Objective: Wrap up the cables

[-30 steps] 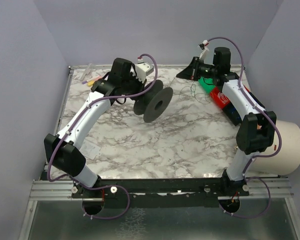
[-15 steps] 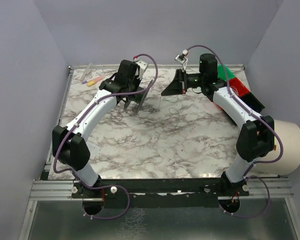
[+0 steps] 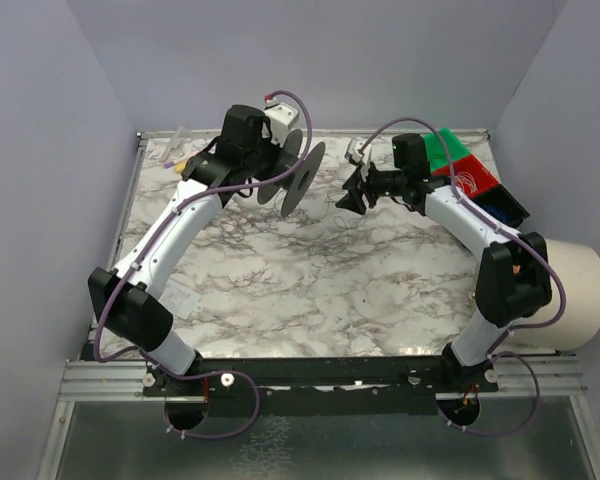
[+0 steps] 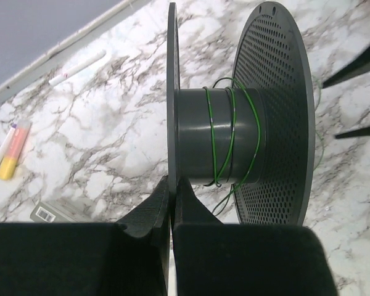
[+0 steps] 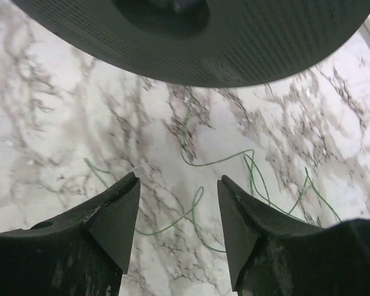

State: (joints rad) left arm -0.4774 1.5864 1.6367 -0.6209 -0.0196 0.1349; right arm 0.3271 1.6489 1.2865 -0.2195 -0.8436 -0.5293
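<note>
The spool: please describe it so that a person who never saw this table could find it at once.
On the marble table, look at the far middle, where the left gripper pinches one disc. The spool it holds is black, two round discs on a grey core. Only it carries turns of thin green wire.

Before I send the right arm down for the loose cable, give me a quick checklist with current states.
1. Grip: left pincer clamped on the spool flange: ok.
2. Wraps: cable turns seated on the core: ok.
3. Jaws: right pincer open, nothing between them: ok.
4. Target: loose cable lying on the table below the right pincer: ok.
5. Tension: cable taut from spool to table: not ok, slack and curly.
6. Free end located: cannot tell.
</note>
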